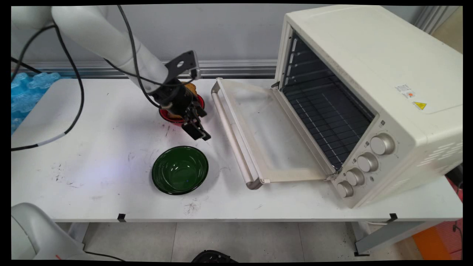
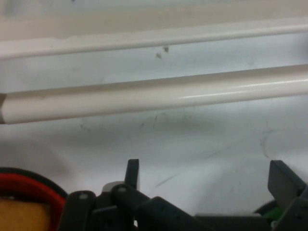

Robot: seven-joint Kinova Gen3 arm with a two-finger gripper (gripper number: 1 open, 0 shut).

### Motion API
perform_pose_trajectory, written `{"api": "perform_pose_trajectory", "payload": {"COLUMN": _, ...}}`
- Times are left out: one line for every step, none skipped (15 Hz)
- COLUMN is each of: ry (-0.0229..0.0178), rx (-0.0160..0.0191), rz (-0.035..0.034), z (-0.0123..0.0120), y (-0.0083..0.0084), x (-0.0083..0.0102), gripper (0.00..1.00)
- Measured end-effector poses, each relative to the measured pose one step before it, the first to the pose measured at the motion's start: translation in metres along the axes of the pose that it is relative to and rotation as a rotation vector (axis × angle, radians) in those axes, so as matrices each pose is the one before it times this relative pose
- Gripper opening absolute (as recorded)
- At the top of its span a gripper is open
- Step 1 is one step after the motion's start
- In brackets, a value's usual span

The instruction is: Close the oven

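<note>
PINCER: pincer empty, fingers spread apart, low over the white worktop | BEHIND IT: red bowl holding a yellowish piece | IN FRONT: green bowl, empty | AHEAD: toaster oven, door folded down, handle near the fingertips

Bare table lies left; oven and its door crowd the right.

Main cam sits high on the near side, looking down across the tabletop to the far wall. Hand cam rides low, close to the oven door handle. Both catch that handle.
</note>
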Motion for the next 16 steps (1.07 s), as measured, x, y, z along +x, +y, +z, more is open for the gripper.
{"api": "perform_pose_trajectory", "payload": {"ry": 0.00299, "rx": 0.00030, "rz": -0.01102, "z": 0.00675, "y": 0.00001, "x": -0.00043, "gripper": 1.00}}
{"api": "perform_pose_trajectory", "payload": {"ry": 0.00293, "rx": -0.00002, "rz": -0.00926, "z": 0.00559, "y": -0.00009, "x": -0.00016, "gripper": 1.00}}
{"api": "perform_pose_trajectory", "payload": {"ry": 0.00233, "rx": 0.00020, "rz": -0.00571, "z": 0.00364, "y": -0.00015, "x": -0.00006, "gripper": 1.00}}
{"api": "perform_pose_trajectory", "payload": {"ry": 0.00368, "rx": -0.00012, "rz": -0.00839, "z": 0.00615, "y": -0.00014, "x": -0.00002, "gripper": 1.00}}
{"api": "perform_pose_trajectory", "payload": {"ry": 0.00374, "rx": 0.00042, "rz": -0.00569, "z": 0.00486, "y": -0.00028, "x": 0.00014, "gripper": 1.00}}
{"api": "perform_pose_trajectory", "payload": {"ry": 0.00476, "rx": 0.00081, "rz": -0.00576, "z": 0.00531, "y": -0.00050, "x": 0.00022, "gripper": 1.00}}
{"api": "perform_pose_trajectory", "payload": {"ry": 0.00450, "rx": 0.00126, "rz": -0.00548, "z": 0.00484, "y": -0.00057, "x": 0.00014, "gripper": 0.00}}
{"api": "perform_pose_trajectory", "payload": {"ry": 0.00340, "rx": 0.00151, "rz": -0.00314, "z": 0.00383, "y": -0.00064, "x": 0.00006, "gripper": 0.00}}
{"api": "perform_pose_trajectory", "payload": {"ry": 0.00423, "rx": 0.00199, "rz": -0.00281, "z": 0.00405, "y": -0.00077, "x": 0.00016, "gripper": 0.00}}
{"api": "perform_pose_trajectory", "payload": {"ry": 0.00379, "rx": 0.00183, "rz": -0.00204, "z": 0.00255, "y": -0.00065, "x": 0.00012, "gripper": 0.00}}
{"api": "perform_pose_trajectory", "payload": {"ry": 0.00476, "rx": 0.00223, "rz": -0.00127, "z": 0.00293, "y": -0.00075, "x": 0.00034, "gripper": 0.00}}
{"api": "perform_pose_trajectory", "payload": {"ry": 0.00340, "rx": 0.00166, "rz": 0.00024, "z": 0.00194, "y": -0.00057, "x": 0.00041, "gripper": 0.00}}
{"api": "perform_pose_trajectory", "payload": {"ry": 0.00464, "rx": 0.00241, "rz": -0.00014, "z": 0.00252, "y": -0.00077, "x": 0.00037, "gripper": 0.00}}
{"api": "perform_pose_trajectory", "payload": {"ry": 0.00466, "rx": 0.00246, "rz": 0.00001, "z": 0.00276, "y": -0.00081, "x": 0.00023, "gripper": 0.00}}
{"api": "perform_pose_trajectory", "payload": {"ry": 0.00481, "rx": 0.00223, "rz": -0.00005, "z": 0.00247, "y": -0.00072, "x": 0.00003, "gripper": 0.00}}
{"api": "perform_pose_trajectory", "payload": {"ry": 0.00483, "rx": 0.00182, "rz": -0.00002, "z": 0.00194, "y": -0.00057, "x": 0.00014, "gripper": 0.00}}
